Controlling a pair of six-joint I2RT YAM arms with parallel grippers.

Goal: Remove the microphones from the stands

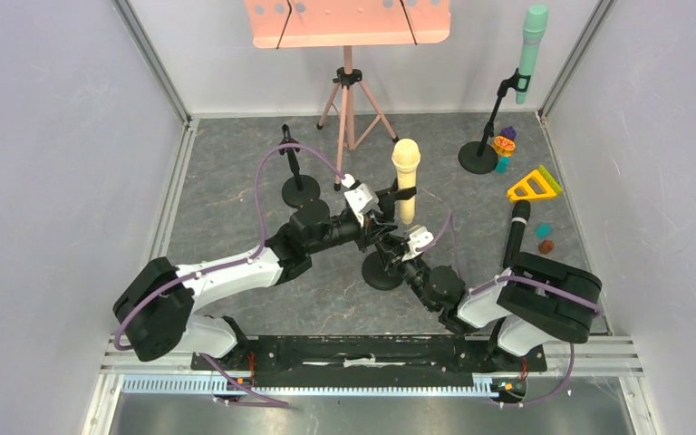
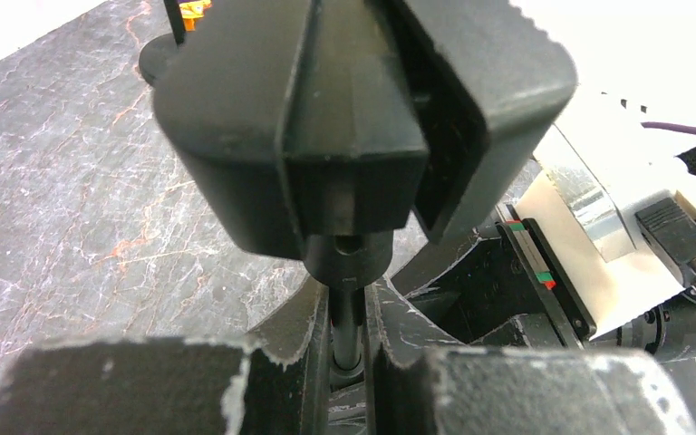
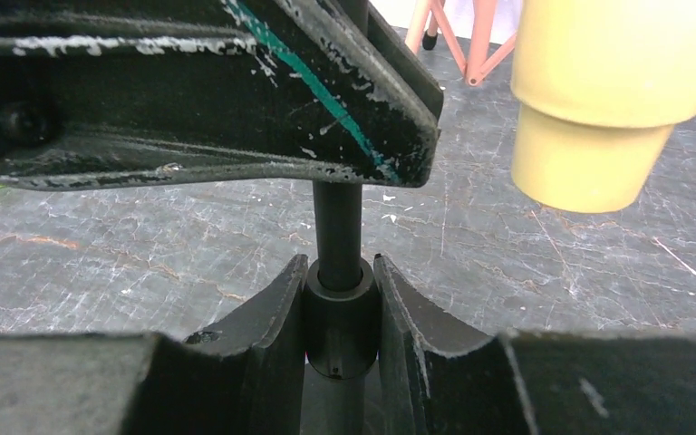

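Nearest, the right gripper (image 3: 341, 313) is clamped around the collar of the stand pole (image 3: 337, 222). Just above, the left gripper (image 2: 348, 337) is closed on the same pole beneath the clip (image 2: 344, 127). The cream microphone (image 1: 406, 172) is seated upright in that clip, ungripped, so everything could be toppled by a pull on the pole.
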